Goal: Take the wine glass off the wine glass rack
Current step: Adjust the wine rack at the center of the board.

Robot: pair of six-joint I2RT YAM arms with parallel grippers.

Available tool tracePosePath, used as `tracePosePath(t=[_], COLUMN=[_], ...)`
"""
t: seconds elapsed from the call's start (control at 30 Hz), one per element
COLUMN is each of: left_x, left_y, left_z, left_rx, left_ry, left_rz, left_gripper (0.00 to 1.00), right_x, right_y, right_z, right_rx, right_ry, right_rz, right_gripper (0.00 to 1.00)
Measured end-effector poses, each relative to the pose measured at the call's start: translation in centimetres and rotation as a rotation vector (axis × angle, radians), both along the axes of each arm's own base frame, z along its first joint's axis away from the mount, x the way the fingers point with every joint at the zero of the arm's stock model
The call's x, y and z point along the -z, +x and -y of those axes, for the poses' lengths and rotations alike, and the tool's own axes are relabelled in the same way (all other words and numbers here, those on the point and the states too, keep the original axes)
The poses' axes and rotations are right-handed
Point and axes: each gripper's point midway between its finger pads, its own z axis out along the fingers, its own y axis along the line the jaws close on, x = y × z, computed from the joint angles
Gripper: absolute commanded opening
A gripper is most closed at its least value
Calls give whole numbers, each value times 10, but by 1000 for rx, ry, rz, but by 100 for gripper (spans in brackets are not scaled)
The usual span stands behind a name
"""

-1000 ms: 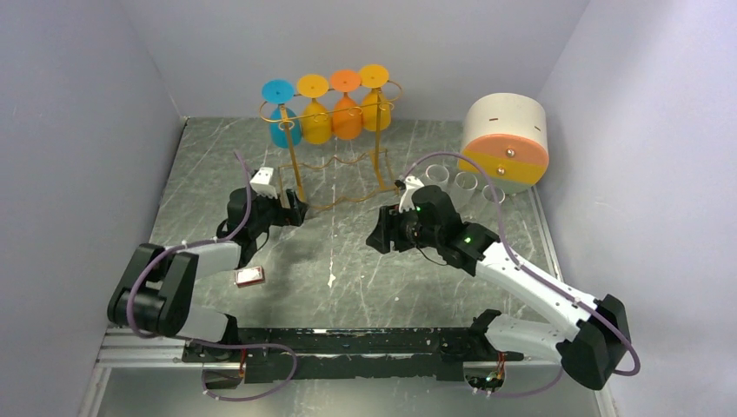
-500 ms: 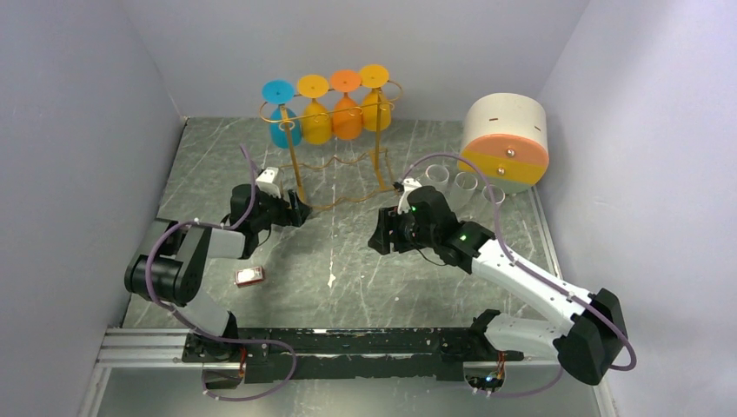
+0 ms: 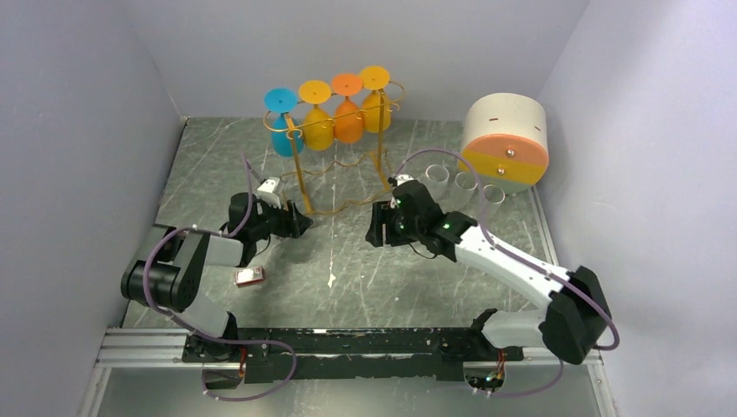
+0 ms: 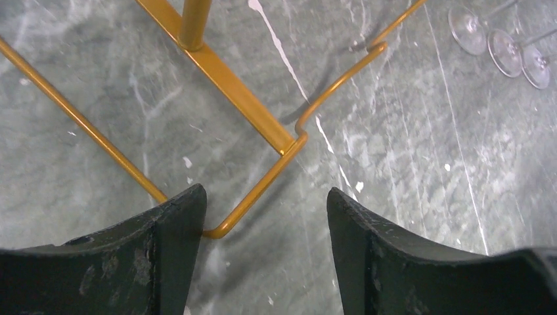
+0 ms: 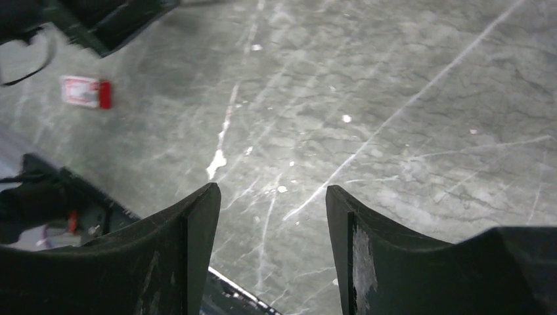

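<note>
My left gripper [image 4: 263,210], jaws parted, straddles the near left corner of the wine glass rack [image 4: 226,75] base, one finger [image 4: 174,230] touching the wire. My right gripper [image 5: 272,203], likewise parted and holding nothing, hovers over the table [image 3: 348,269] to the right. Four coloured wine glasses [image 3: 317,130] hang upside down from the rack's top, at the far side.

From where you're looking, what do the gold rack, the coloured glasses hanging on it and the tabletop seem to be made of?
Rack: looks like metal, thin bent wire and a flat bar with a smooth gold-orange coat.
Coloured glasses: probably plastic, opaque and matte in blue, yellow and orange.
Tabletop: grey, marbled like stone, scratched; possibly a printed sheet.
</note>
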Motion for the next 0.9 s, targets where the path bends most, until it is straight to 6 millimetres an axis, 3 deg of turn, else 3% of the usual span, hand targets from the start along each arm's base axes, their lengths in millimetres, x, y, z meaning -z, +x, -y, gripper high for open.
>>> tracePosePath(t=[0.27, 0.43, 0.7, 0.9], left_x=[-1, 5, 13, 17], left_y=[-24, -36, -46, -53], left_z=[12, 25, 36, 44], left_rx=[66, 115, 128, 145], left_ry=[-14, 9, 41, 60], left_rz=[-16, -36, -62, -74], left_gripper=[70, 68, 66, 65], right_x=[63, 76, 91, 117], right_y=[26, 55, 83, 99], right_z=[8, 5, 3, 0], right_rx=[144, 250, 355, 389], right_ry=[-250, -343, -341, -378], right_rz=[-56, 2, 81, 94], right_gripper=[63, 56, 47, 45])
